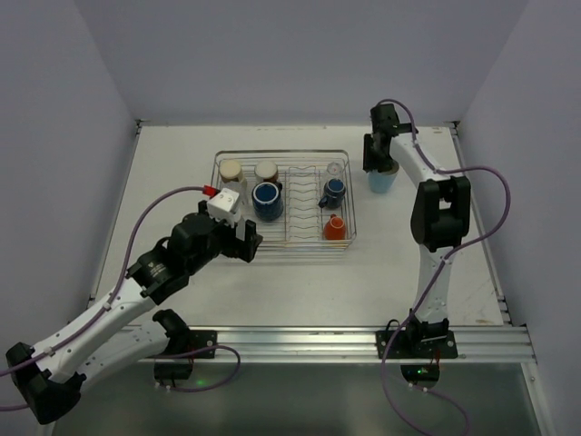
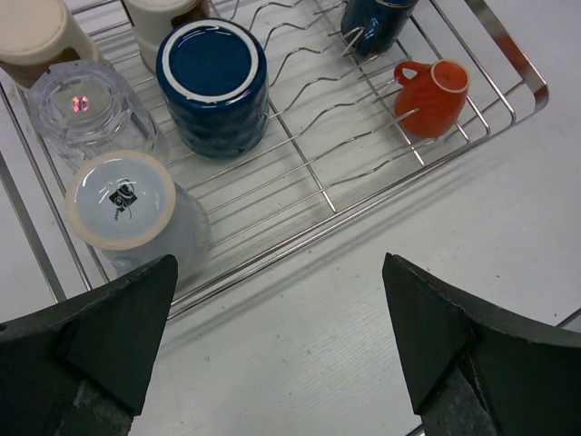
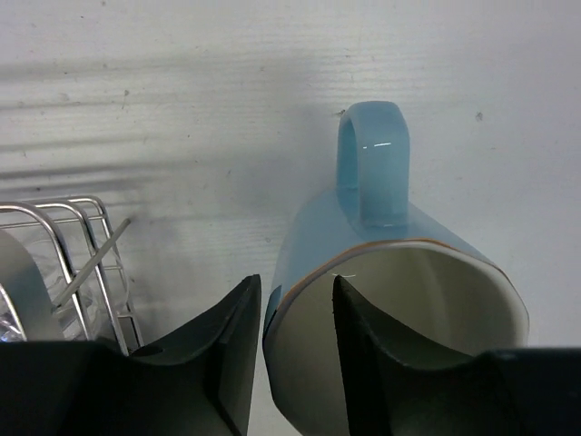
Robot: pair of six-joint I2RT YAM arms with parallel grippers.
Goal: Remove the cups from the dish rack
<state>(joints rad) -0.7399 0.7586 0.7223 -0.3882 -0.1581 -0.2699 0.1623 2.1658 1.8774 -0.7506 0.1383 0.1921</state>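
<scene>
Left arm poised over the rack, right arm letting go of a mug out on the table.

The left gripper point(image 2: 277, 343) hangs with its fingers spread wide and nothing between them, over the near edge of the rectangular silver wire dish rack point(image 1: 283, 153). Just ahead of its left finger an upside-down pale cup point(image 2: 123, 202) stands, probably the next pick. Beyond that are an inverted clear glass tumbler point(image 2: 86, 109) and a navy mug point(image 2: 211, 82), with a small orange cup point(image 2: 434, 94) upside down further right. The right gripper point(image 3: 295, 309) is opening around the wall of a light blue ceramic mug point(image 3: 363, 227), one finger inside the rim and one outside, the handle pointing away. That mug is outside the rack, which lies to the gripper's left, so I'd guess it is being set down.
</scene>
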